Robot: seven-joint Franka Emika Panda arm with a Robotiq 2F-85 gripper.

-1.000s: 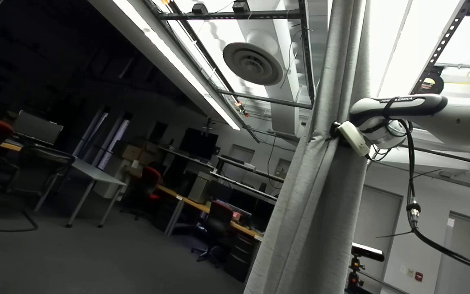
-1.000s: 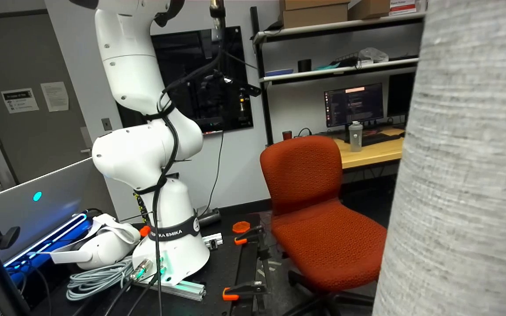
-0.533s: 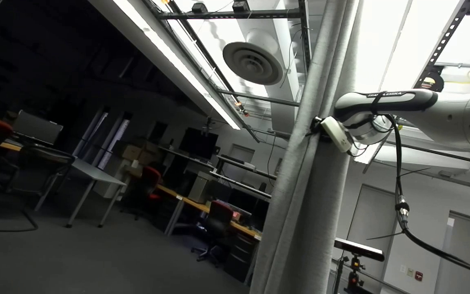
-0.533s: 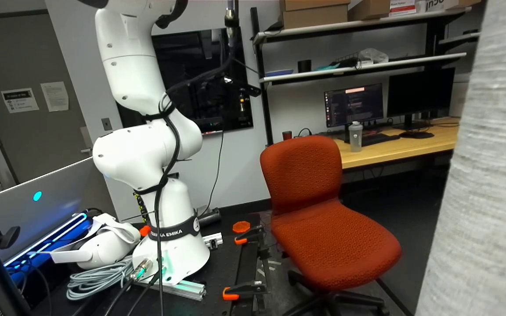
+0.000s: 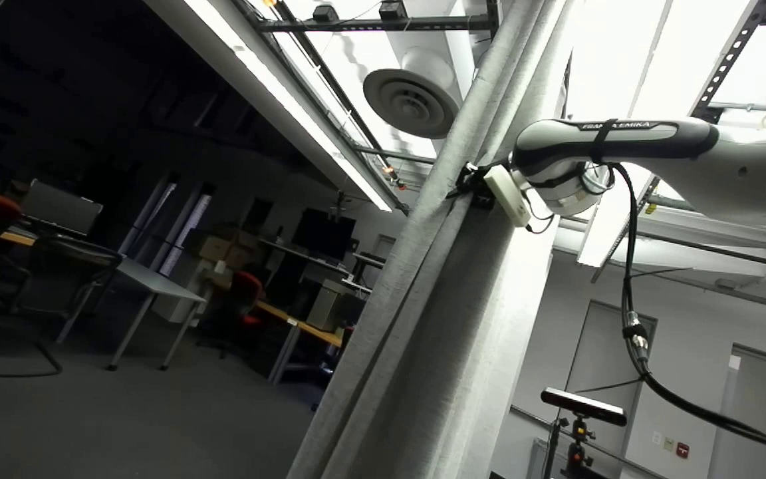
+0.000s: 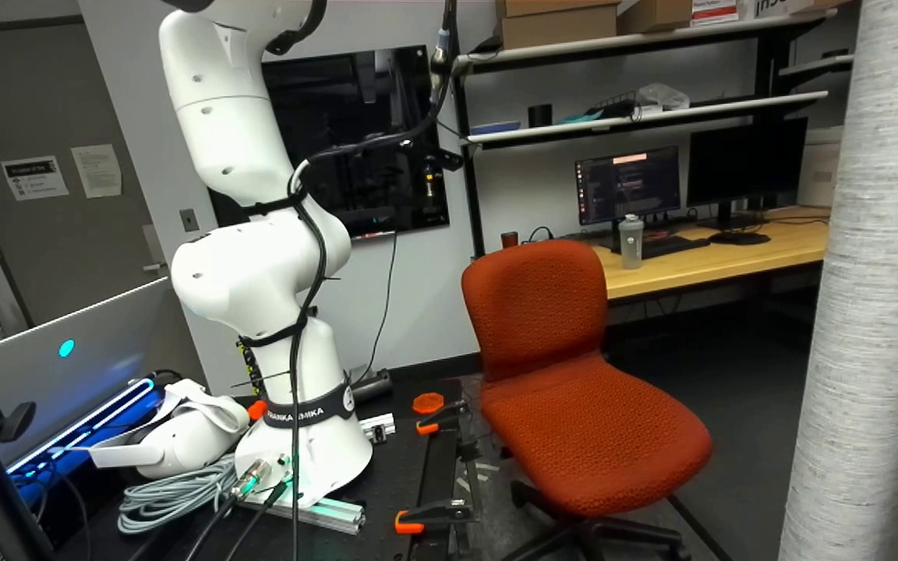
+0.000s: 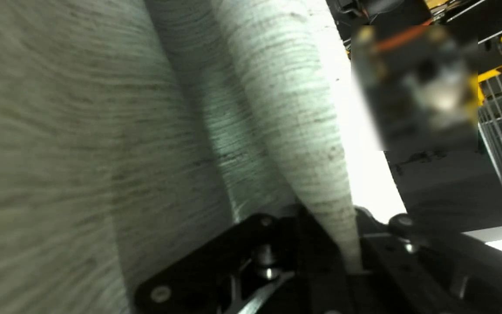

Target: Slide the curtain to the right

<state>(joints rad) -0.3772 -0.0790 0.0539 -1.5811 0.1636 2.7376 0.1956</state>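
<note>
The fingers are clamped on a gathered fold of the pale-grey woven curtain, whose long axis extends above and below them; in the wrist view, most of its visible width lies to their left. The next pull likely needs to run crosswise to that axis, with the fold between the fingers; which direction counts as right cannot be told here.
</note>
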